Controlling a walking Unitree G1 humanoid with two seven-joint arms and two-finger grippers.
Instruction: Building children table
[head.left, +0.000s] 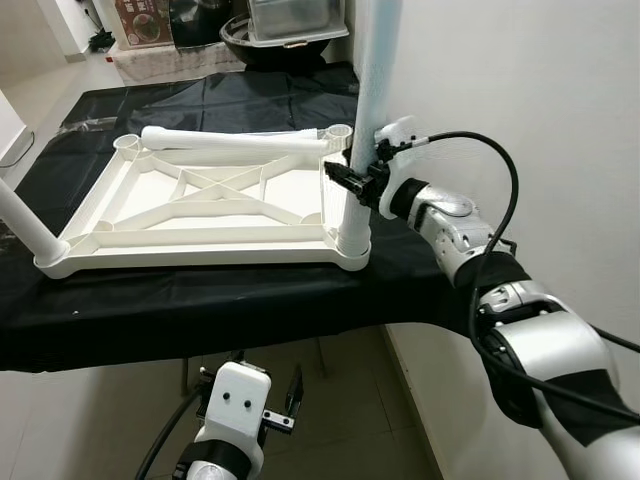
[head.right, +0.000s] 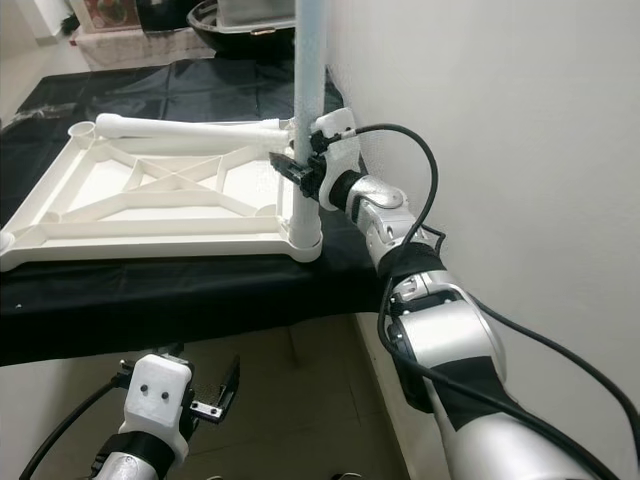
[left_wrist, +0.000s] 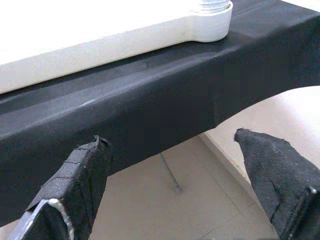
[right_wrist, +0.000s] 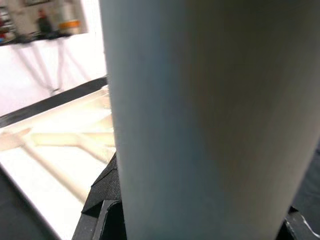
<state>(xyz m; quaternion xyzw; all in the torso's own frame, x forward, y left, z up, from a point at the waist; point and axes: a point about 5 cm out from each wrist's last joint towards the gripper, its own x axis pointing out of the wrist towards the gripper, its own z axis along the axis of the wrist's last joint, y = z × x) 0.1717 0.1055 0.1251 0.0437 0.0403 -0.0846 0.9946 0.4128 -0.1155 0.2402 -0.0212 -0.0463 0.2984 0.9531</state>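
Note:
The white plastic tabletop (head.left: 200, 236) lies upside down on a table draped in black cloth (head.left: 150, 300). One white leg (head.left: 372, 80) stands upright in the near right corner socket (head.left: 352, 245). My right gripper (head.left: 347, 180) is shut on that leg (right_wrist: 200, 120) a little above the socket, a black finger (right_wrist: 100, 200) on each side. A second leg (head.left: 230, 140) lies across the tabletop's far edge. A third leg (head.left: 22, 220) leans out from the near left corner. My left gripper (left_wrist: 170, 140) hangs open below the table's front edge, holding nothing.
A white wall (head.left: 520, 80) runs close along the right side, just behind the upright leg. Beyond the table sit a clear plastic bin (head.left: 290, 20) and a dark bowl (head.left: 238, 40). Tiled floor (head.left: 100, 420) lies under the front edge.

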